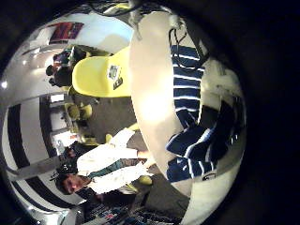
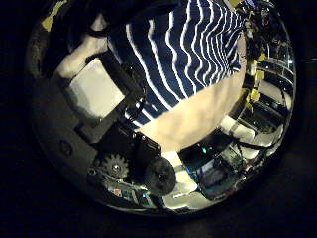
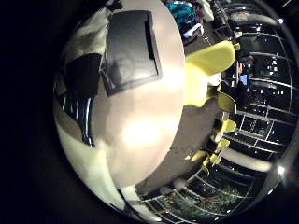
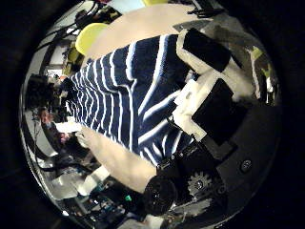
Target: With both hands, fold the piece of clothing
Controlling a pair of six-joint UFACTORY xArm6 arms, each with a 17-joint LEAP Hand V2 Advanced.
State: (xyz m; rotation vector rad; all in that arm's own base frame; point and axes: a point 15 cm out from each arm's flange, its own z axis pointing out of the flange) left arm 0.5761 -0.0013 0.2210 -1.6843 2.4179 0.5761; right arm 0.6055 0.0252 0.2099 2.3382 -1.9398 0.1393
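On the round table [image 1: 155, 94], pale and bare over much of its top, lies one item: a piece of clothing [image 4: 124, 91], dark with white stripes, colours as seen in the palm views only, since no outside view is supplied. Position: the right thumb side palm view shows it spread flat over the table, filling much of that view and so close under the right palm; its long axis runs from about 10 o'clock to 4 o'clock in that picture. The left thumb side palm view shows the clothing [image 2: 188, 50] likewise close, lying on the table at 12 to 1 o'clock, one curved edge giving way to bare tabletop. The left little finger side palm view shows the clothing [image 1: 192, 112] from farther off, near the table edge, its far end bunched in folds. Left hand [image 2: 109, 109]: black and white parts lie against the cloth; whether the fingers grip it cannot be told. Right hand [image 4: 210, 95]: black and white finger parts rest on the striped cloth at its near edge; grip likewise cannot be told. Accessory items: a yellow chair [image 1: 98, 75] just beside the table; a dark flat pad [image 3: 131, 51] on the tabletop.
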